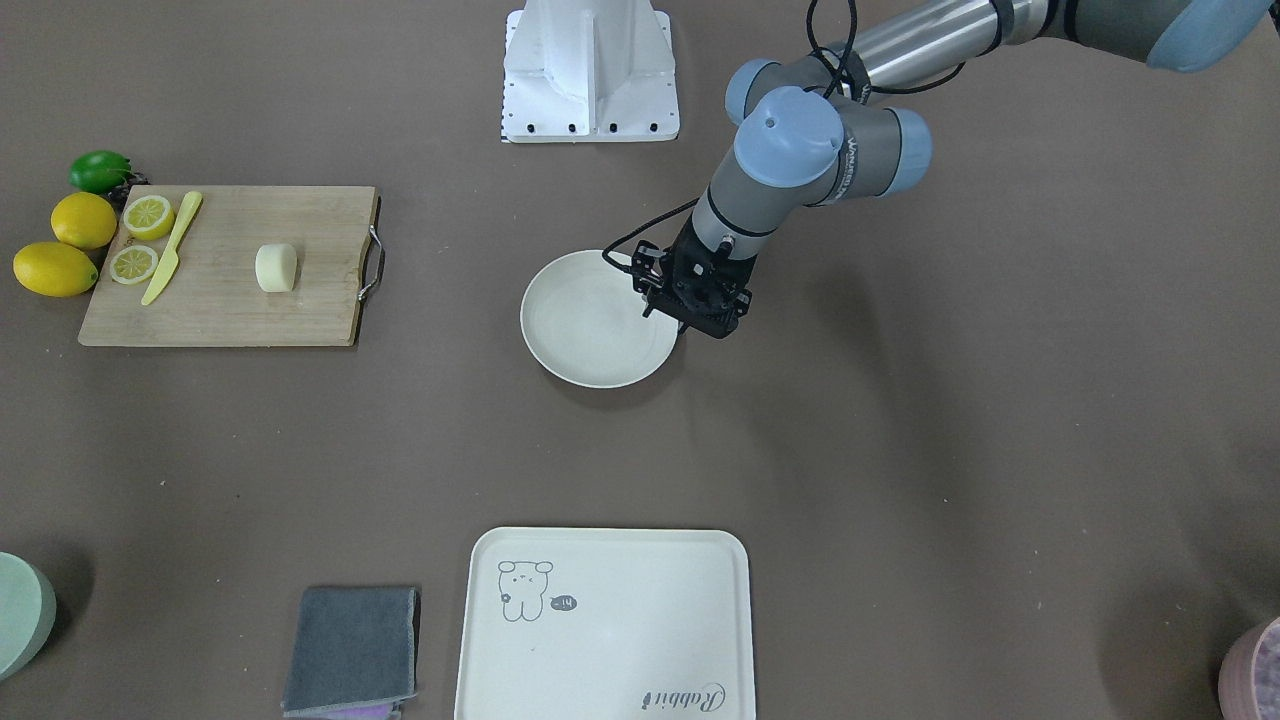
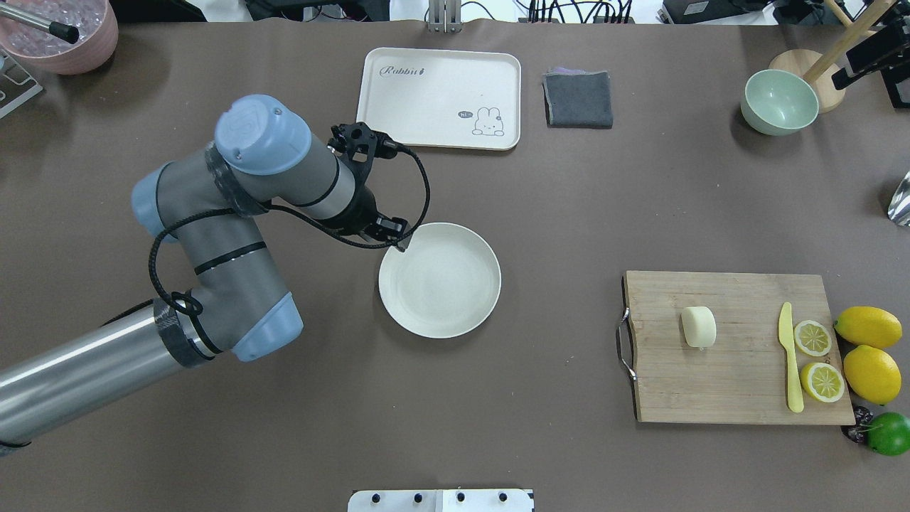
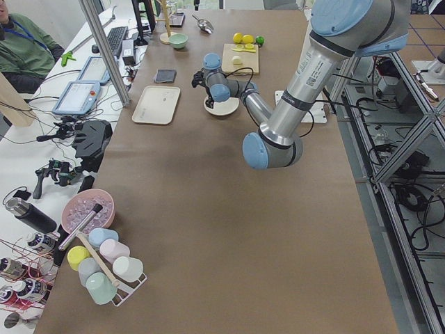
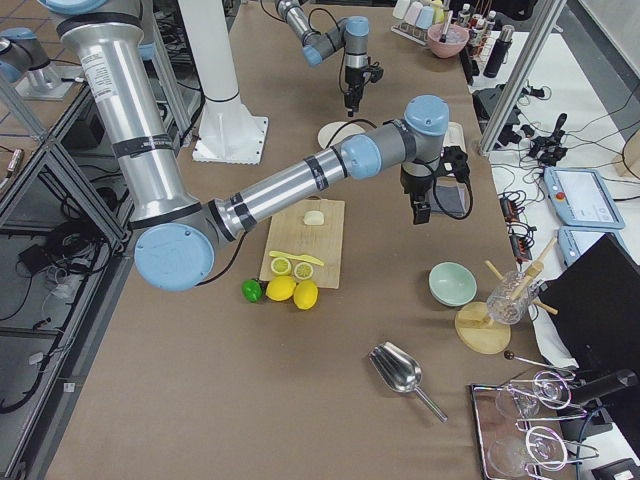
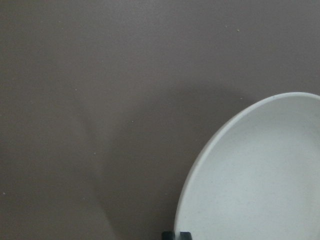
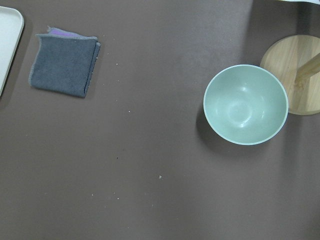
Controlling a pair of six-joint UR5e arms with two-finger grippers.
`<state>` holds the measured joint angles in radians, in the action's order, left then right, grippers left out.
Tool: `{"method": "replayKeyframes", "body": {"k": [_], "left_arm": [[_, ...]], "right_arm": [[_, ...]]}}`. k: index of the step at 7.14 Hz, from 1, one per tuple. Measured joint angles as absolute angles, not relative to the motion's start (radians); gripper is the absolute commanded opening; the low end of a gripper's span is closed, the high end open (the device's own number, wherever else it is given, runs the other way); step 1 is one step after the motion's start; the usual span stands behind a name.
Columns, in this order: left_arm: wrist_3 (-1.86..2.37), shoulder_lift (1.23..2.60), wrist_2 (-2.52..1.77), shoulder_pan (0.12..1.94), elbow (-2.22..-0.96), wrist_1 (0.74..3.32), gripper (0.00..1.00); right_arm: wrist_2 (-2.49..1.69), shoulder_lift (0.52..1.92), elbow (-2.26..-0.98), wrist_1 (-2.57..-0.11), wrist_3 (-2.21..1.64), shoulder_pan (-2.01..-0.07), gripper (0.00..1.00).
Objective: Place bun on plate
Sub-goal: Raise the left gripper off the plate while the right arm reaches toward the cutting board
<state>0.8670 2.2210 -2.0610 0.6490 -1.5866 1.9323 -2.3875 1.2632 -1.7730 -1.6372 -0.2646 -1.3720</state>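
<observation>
While looking down from overhead, found the bun lying on the cutting board, between its metal handle and the knife, well apart from the plate. Judged the long axis to run across the board's short width, toward and away from the robot; could not make out the flat side's facing. Saw the left gripper at the plate's rim, the right gripper near the green bowl; could not tell either's jaws open or closed.
</observation>
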Motion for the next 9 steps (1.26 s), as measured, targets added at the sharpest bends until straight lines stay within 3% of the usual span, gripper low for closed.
{"method": "replayKeyframes", "body": {"k": [4, 9], "left_arm": [[0.72, 2.126, -2.212, 0.934, -1.664, 1.931, 0.97], [0.323, 2.035, -2.301, 1.197, -1.577, 1.9, 0.97]], "right_arm": [[-2.387, 1.248, -1.766, -1.64, -0.3, -1.341, 1.0], [-2.292, 1.3, -1.846, -1.642, -0.561, -1.103, 1.0]]}}
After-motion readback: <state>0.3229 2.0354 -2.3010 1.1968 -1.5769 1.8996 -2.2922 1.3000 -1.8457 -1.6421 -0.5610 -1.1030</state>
